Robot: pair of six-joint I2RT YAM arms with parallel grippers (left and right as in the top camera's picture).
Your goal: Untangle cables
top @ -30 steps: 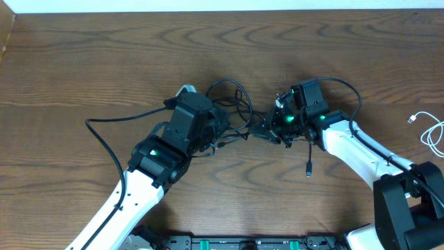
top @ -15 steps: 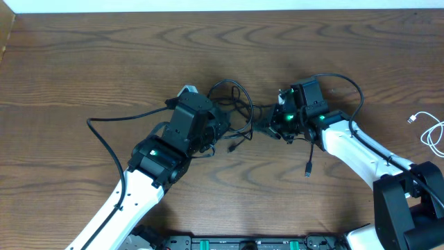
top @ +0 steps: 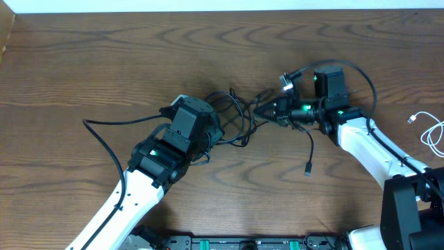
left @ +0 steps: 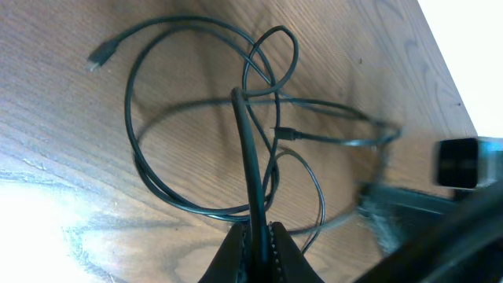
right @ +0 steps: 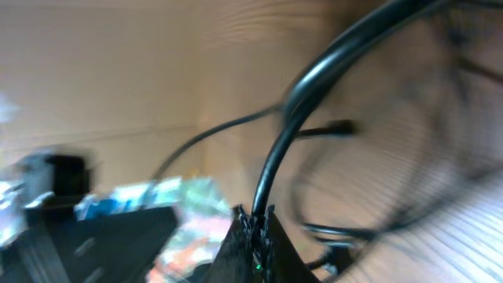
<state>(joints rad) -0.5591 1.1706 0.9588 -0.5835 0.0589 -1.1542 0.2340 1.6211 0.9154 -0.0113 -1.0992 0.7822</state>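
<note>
black cables [left: 247, 157] stretched left-right, left fingers [left: 228, 255] and right fingers [right: 236, 244] clamped on them

We see a brown desk [top: 104, 69] whose strong, wavy wood grain fills nearly the whole overhead view. A thin white band [top: 208, 5] runs along its far edge, and a pale tan strip [top: 5, 31] borders the far left corner. At the near edge sits a dark rail [top: 229, 244] with small green pieces. In the left wrist view a bright glare [left: 31, 228] washes out the wood at lower left, and a plain white area [left: 471, 39] lies beyond the desk's edge.
</note>
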